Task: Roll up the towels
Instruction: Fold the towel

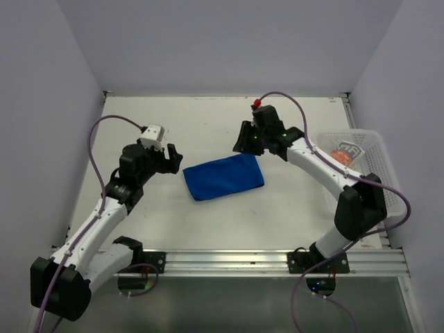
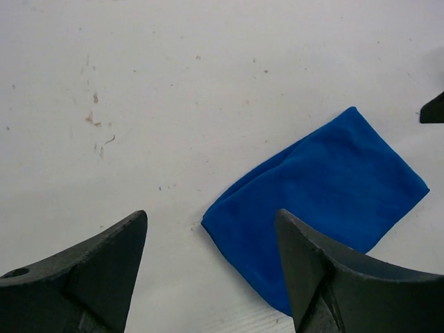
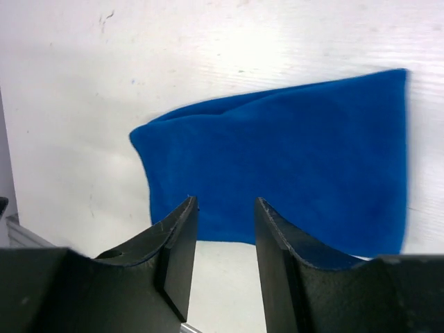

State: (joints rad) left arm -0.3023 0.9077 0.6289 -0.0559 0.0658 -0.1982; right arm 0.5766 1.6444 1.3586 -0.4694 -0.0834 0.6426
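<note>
Starting at the left side of the white table (image 1: 208, 222): left gripper (image 1: 172, 158), black fingers spread wide, nothing between them, hanging just beside the left end of the cloth. Moving to mid-table: plain bright blue towel (image 1: 223, 176), soft fleece by the look of it, folded flat into a skewed oblong, not yet rolled. Looks light and limp, so bound to sag and bunch if pinched in the middle, and likely to slide on the smooth top if merely pushed. Best taken by a short edge or a corner, thin enough there to slip a finger under, then turned over on itself. Next, just by the towel's far-right corner: right gripper (image 1: 244, 141), fingers parted only narrowly, empty, tips poised above blue cloth in the wrist view. Finishing at the right edge of the table: white plastic mesh basket (image 1: 378, 142), with the patterned orange, grey-blue and white towel (image 1: 345, 154) in a compact bundle inside, seemingly already rolled.
</note>
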